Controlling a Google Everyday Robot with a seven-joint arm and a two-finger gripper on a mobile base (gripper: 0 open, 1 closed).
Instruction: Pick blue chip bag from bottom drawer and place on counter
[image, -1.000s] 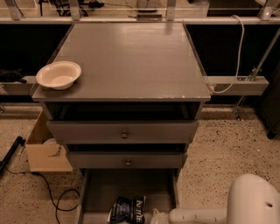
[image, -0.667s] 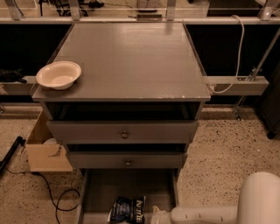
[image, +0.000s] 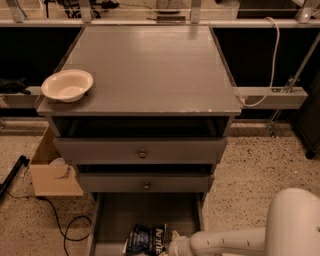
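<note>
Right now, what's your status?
Gripper down in bottom drawer, right of bag. Bag lying on drawer floor. Bowl on counter, left front corner.

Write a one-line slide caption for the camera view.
The gripper beside the blue chip bag in the open bottom drawer; a white bowl at the counter edge.

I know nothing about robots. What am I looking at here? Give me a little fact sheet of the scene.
bottom drawer: pulled out, grey floor showing
blue chip bag: lying at the drawer's front, not yet lifted
tool: low in the drawer, right beside the bag, on a white arm
counter: grey top, no bag on it yet
white bowl: on the counter's front corner
cardboard box: on the speckled floor beside the cabinet
</note>
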